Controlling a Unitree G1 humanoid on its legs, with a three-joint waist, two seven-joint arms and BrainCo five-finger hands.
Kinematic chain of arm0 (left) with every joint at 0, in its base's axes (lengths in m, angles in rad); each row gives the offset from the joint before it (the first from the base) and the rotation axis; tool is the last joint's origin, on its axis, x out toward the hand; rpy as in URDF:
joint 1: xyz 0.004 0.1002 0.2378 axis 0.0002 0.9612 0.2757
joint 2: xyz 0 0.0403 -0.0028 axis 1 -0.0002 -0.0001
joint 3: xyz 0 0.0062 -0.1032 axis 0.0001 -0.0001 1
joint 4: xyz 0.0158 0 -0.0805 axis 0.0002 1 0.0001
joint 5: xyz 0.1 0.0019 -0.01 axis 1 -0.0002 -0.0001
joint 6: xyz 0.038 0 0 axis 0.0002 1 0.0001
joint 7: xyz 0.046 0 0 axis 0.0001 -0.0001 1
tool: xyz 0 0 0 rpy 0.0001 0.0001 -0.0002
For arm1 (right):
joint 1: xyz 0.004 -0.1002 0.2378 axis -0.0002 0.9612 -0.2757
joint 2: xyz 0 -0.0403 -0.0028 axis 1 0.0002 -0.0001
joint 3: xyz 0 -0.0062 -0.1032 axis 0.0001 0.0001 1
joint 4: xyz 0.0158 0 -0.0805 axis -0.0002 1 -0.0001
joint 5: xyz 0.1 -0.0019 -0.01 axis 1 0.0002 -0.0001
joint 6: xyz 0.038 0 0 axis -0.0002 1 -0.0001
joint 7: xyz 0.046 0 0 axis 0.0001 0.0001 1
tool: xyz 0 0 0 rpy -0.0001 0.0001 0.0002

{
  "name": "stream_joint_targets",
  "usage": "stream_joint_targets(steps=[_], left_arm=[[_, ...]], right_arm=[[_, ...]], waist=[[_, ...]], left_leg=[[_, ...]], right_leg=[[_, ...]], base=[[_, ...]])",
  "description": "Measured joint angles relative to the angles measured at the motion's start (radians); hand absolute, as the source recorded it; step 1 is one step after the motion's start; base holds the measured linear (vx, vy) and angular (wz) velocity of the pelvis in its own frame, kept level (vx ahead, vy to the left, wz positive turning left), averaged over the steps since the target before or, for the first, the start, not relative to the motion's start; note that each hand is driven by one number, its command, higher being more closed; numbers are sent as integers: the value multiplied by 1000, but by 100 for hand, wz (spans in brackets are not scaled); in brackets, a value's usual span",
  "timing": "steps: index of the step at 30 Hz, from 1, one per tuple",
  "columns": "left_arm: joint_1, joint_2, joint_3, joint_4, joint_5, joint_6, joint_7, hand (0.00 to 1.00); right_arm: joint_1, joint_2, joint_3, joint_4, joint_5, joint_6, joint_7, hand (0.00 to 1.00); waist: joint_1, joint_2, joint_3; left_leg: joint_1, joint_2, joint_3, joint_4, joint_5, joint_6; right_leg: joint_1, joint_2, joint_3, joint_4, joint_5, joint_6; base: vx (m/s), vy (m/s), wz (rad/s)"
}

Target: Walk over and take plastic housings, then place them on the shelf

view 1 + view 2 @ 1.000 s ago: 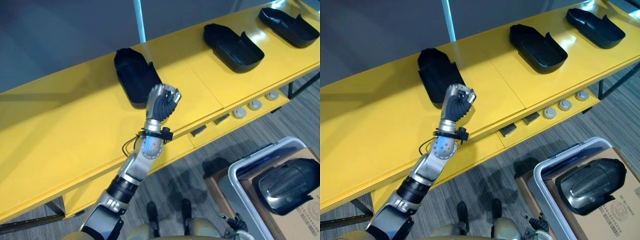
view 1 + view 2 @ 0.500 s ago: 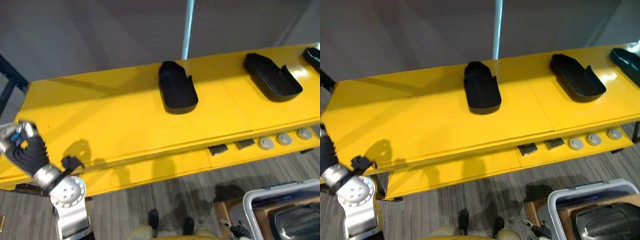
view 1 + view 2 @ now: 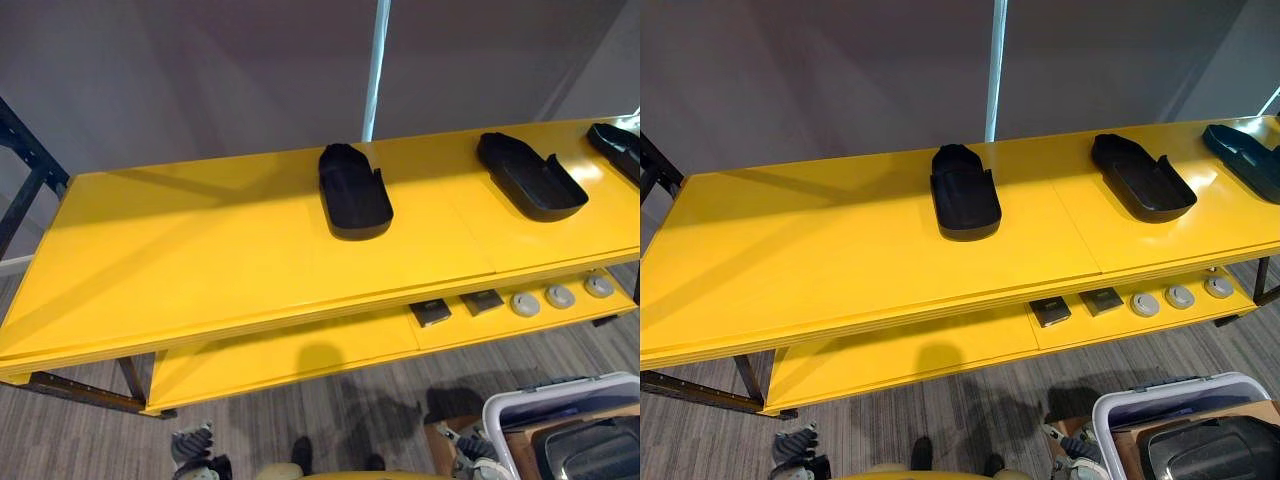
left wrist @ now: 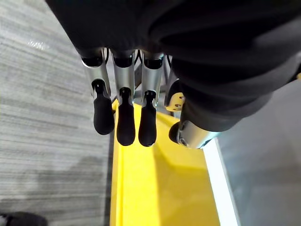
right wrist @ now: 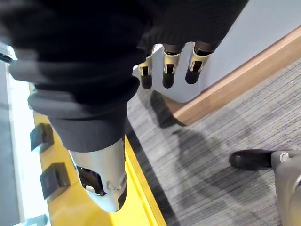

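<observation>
Grey wall backs the scene, and in front of it the yellow shelf (image 3: 200,260) spans your head views from left to right, with a pale pole (image 3: 378,60) rising behind it. On its top board you have 3 black plastic housings, well apart from one another. The first housing (image 3: 355,190) lies just above frame centre, the second housing (image 3: 530,175) at the upper right, and the third housing (image 3: 620,150) is cut by the right edge. The lower tier (image 3: 280,355) carries 2 dark blocks (image 3: 432,313) and 3 round grey discs (image 3: 559,296), right of centre. In the lower right corner a pale bin (image 3: 1120,410) holds another dark housing (image 3: 1220,450), partly cut off.

Your left hand (image 4: 127,122) hangs with its fingers straight and side by side, empty, the tips over a yellow board edge and the striped carpet (image 4: 47,117). Your right hand (image 5: 168,70) points down at the carpet. Its fingers seem relaxed and empty, though you see them nearly end-on.

In the head views both hands sit at the bottom edge, well apart from the shelf housings. The right one is near the bin.
</observation>
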State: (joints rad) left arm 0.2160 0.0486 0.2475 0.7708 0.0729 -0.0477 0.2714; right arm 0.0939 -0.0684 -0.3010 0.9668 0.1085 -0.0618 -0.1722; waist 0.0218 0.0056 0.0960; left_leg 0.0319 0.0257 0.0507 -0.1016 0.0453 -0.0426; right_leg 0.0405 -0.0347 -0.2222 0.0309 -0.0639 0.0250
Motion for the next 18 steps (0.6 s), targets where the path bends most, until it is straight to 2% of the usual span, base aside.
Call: stream_joint_targets(steps=[8,14,16,18], left_arm=[[-71,8,-73,99,25,2,-37,0],[-87,13,-97,109,40,2,-52,0],[-90,13,-108,117,46,2,-53,0],[-100,13,-114,124,52,2,-53,0]], right_arm=[[-22,0,-17,1,-4,2,0,0],[-30,0,-17,1,-36,3,0,0],[-27,0,-17,1,-41,3,0,0],[-36,0,-17,1,-43,3,-1,0]], waist=[[-9,0,2],[-11,2,4],[-12,3,7],[-11,2,19]], left_leg=[[12,3,48,5,-22,-1],[21,8,91,7,-40,-10],[36,9,105,11,-54,-17],[29,13,130,71,-96,-24]], right_leg=[[-12,2,38,6,-5,2],[-50,1,76,75,-50,1],[-47,1,89,91,-64,0],[-48,0,113,114,-80,2]], base=[[36,1,-18],[60,-7,-19],[91,-13,-18],[73,-11,-30]])
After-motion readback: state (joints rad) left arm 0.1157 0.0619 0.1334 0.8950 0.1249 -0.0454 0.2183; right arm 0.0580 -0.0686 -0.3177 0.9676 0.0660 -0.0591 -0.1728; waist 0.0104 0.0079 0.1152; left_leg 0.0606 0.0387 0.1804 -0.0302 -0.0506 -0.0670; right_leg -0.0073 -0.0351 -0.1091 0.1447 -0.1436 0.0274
